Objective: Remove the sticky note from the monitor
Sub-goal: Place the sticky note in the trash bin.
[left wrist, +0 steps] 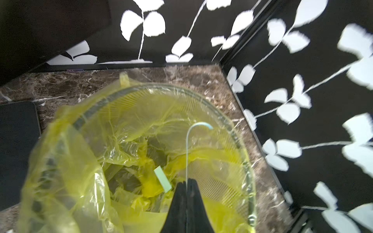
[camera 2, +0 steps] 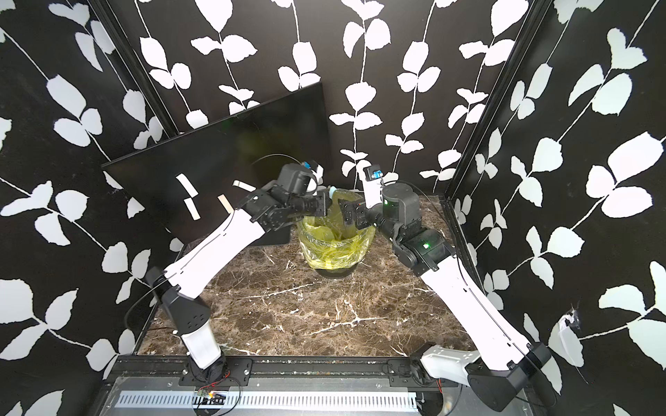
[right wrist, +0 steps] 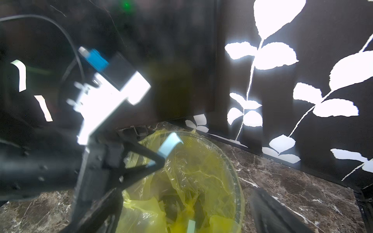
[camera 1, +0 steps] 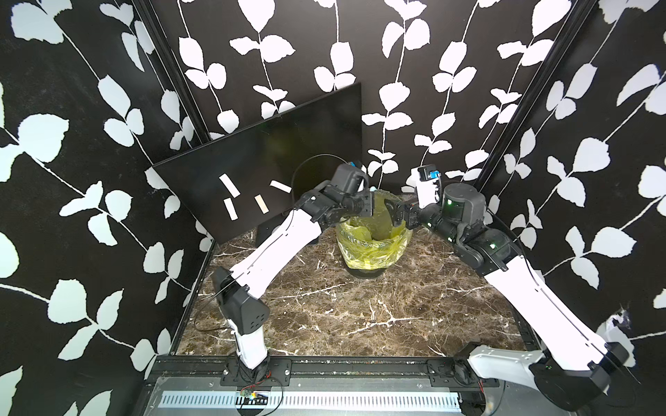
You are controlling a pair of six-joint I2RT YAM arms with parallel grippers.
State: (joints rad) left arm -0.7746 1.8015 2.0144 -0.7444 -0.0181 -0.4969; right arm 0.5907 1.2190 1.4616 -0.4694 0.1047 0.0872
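Observation:
The monitor leans at the back left, with several pale sticky notes on its dark screen. My left gripper is shut on a light blue sticky note, which shows edge-on there with a curled tip. It hangs over the bin's mouth, and the right wrist view shows the same note sticking up from the left gripper. In both top views the left gripper is over the bin's far rim. My right gripper is open beside it, above the bin, holding nothing.
A mesh bin lined with a yellow plastic bag stands mid-table on the marble top. A green note lies inside it. The monitor's black base plate sits just left of the bin. Patterned walls close in behind and on both sides.

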